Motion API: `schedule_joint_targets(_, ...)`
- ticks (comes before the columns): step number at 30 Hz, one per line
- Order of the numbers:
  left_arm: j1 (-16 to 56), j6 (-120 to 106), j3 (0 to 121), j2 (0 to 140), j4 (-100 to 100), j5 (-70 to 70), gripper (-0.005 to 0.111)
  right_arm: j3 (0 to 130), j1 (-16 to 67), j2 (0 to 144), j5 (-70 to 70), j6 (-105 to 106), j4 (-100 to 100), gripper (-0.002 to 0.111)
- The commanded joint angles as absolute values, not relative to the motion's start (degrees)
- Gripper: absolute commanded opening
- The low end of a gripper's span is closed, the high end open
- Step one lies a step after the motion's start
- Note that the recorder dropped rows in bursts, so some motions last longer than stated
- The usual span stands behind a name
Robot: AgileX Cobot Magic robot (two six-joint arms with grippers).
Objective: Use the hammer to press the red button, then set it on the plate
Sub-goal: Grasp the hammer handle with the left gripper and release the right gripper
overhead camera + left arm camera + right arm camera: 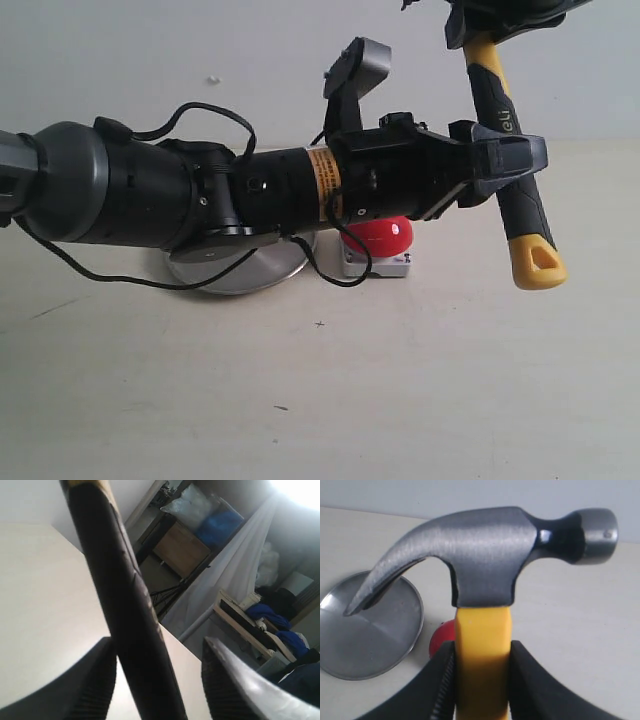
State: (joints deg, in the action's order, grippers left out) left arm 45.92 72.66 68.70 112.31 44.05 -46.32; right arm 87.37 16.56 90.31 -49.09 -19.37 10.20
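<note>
Above the table point(400, 400), hammer point(480, 560) clamped in right gripper point(482, 652), left gripper point(159, 642) agape around handle point(120, 580).

The button point(385, 235) is sitting on the table point(400, 400). The plate point(245, 272) is lying just left of the button. The hammer point(520, 215) is hanging right of the button, head up, off the table. The left gripper point(505, 160) is reaching across above the button and straddling the handle, while the right gripper point(481, 652) is clasping the neck.
</note>
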Motion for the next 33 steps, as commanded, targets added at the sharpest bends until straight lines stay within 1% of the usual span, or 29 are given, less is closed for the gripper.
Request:
schedule_joint_targets(1,46.7,72.6,69.4,112.6,42.7,-45.6,0.051,87.8,16.6,89.3,-46.6,-19.0,10.1,0.0)
schedule_joint_targets(6,46.7,72.5,69.4,112.6,42.1,-46.1,0.051,87.8,16.6,89.3,-46.5,-19.0,9.4,0.0)
schedule_joint_targets(8,46.7,72.5,69.4,112.6,41.9,-46.0,0.049,87.8,16.6,89.3,-46.4,-19.0,9.1,0.0)
schedule_joint_targets(10,46.7,72.5,69.4,112.6,41.9,-46.0,0.043,87.8,16.6,89.3,-46.4,-19.0,8.5,0.0)
schedule_joint_targets(13,46.7,72.2,69.4,112.6,41.9,-46.0,0.03,87.8,16.6,89.3,-46.4,-19.0,7.6,0.0)
schedule_joint_targets(15,46.7,72.2,69.4,112.6,41.9,-46.0,0.029,87.8,16.6,89.3,-46.5,-19.0,7.4,0.0)
schedule_joint_targets(19,46.7,71.7,69.4,112.6,41.7,-46.0,0.031,87.8,16.6,89.3,-46.6,-19.0,6.4,0.0)
schedule_joint_targets(22,46.7,70.8,69.4,112.6,41.7,-46.0,0.047,87.8,16.6,89.3,-46.6,-19.0,6.0,0.0)
schedule_joint_targets(23,46.7,70.8,69.4,112.6,41.6,-46.0,0.051,87.8,16.6,89.3,-46.6,-18.9,6.0,0.0)
schedule_joint_targets(25,46.7,70.8,69.4,112.6,41.4,-46.0,0.05,87.8,16.6,89.3,-46.6,-17.5,3.6,0.0)
schedule_joint_targets(26,46.7,70.8,69.4,112.6,41.4,-45.9,0.048,87.8,16.6,89.3,-46.5,-17.0,3.1,0.0)
schedule_joint_targets(30,46.7,70.9,69.4,112.6,43.0,-44.3,0.032,87.8,16.6,89.3,-46.7,-17.0,4.6,0.0)
schedule_joint_targets(32,46.7,71.2,69.4,112.6,43.1,-43.3,0.021,87.8,16.6,89.3,-47.1,-16.5,5.0,0.0)
schedule_joint_targets(33,46.7,71.2,69.4,112.6,43.2,-43.0,0.012,87.8,16.6,89.3,-47.1,-16.5,4.9,0.0)
